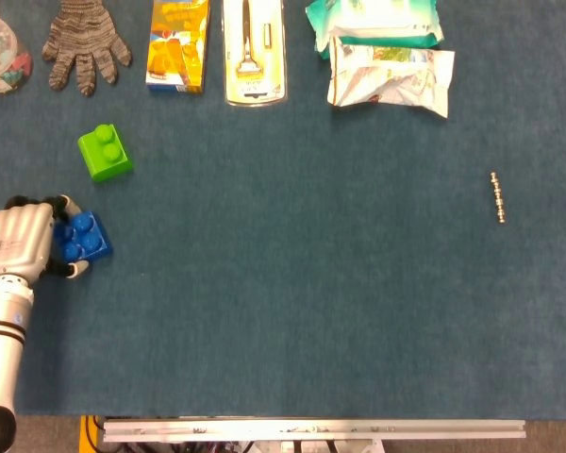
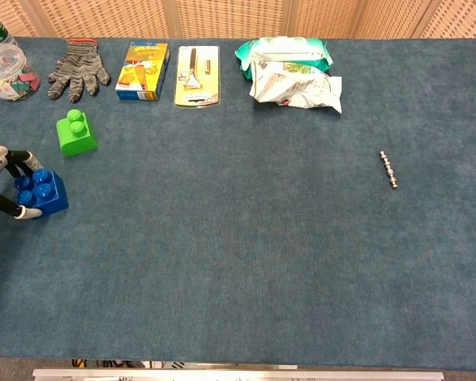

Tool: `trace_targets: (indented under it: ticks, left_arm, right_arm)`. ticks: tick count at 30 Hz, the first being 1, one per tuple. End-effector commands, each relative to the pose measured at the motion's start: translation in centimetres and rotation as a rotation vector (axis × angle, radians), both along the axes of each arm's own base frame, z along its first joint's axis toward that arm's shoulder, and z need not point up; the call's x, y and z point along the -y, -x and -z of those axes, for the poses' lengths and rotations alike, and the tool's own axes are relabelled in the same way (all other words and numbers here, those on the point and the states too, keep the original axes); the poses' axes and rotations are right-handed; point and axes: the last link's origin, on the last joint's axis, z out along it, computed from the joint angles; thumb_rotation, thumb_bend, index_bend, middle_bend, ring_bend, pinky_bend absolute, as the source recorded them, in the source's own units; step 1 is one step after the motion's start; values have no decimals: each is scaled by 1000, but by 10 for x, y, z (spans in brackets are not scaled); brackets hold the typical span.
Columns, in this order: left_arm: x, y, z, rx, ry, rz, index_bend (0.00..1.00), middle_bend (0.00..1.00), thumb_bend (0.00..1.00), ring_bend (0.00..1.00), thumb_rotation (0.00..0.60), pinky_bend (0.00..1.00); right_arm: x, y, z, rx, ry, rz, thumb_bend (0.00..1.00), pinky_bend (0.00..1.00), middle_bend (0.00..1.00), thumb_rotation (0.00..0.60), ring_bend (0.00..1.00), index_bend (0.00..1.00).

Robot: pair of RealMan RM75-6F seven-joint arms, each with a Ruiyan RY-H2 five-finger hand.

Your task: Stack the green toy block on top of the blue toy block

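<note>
The blue toy block (image 1: 83, 237) (image 2: 43, 191) lies on the mat near the left edge. My left hand (image 1: 21, 240) (image 2: 1, 181) comes at it from the left and its fingers wrap around the block's far and near sides, gripping it. The green toy block (image 1: 104, 153) (image 2: 75, 133) stands alone a little behind the blue one, apart from the hand. My right hand is in neither view.
Along the back edge lie a jar of small bits (image 2: 4, 70), a grey knit glove (image 1: 84, 40), a yellow box (image 1: 178, 44), a packaged razor (image 1: 254, 49) and wipe packs (image 1: 389, 58). A small metal rod (image 1: 497, 197) lies at the right.
</note>
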Motion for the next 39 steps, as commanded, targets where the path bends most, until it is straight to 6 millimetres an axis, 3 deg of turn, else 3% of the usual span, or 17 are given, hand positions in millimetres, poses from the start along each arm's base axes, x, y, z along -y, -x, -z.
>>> trace_targets:
  ticks: [1, 12, 23, 39]
  left_arm:
    - [-1, -6, 1, 7, -4, 25, 453, 414, 128, 349, 600, 203]
    - [-11, -51, 9, 47, 60, 151, 448, 413, 128, 351, 600, 203]
    - [-19, -93, 36, 77, 127, 225, 443, 412, 128, 351, 600, 205]
    - [-26, -127, 66, 100, 137, 243, 431, 406, 128, 351, 600, 211]
  right_arm:
    - [0, 0, 0, -1, 0, 1, 344, 409, 499, 600, 376, 478]
    - [0, 1, 1, -1, -4, 3, 344, 409, 499, 600, 376, 478]
    - [-1, 3, 0, -3, 0, 7, 344, 409, 499, 600, 376, 478]
    - [-4, 5, -3, 2, 5, 11, 344, 409, 499, 600, 375, 478]
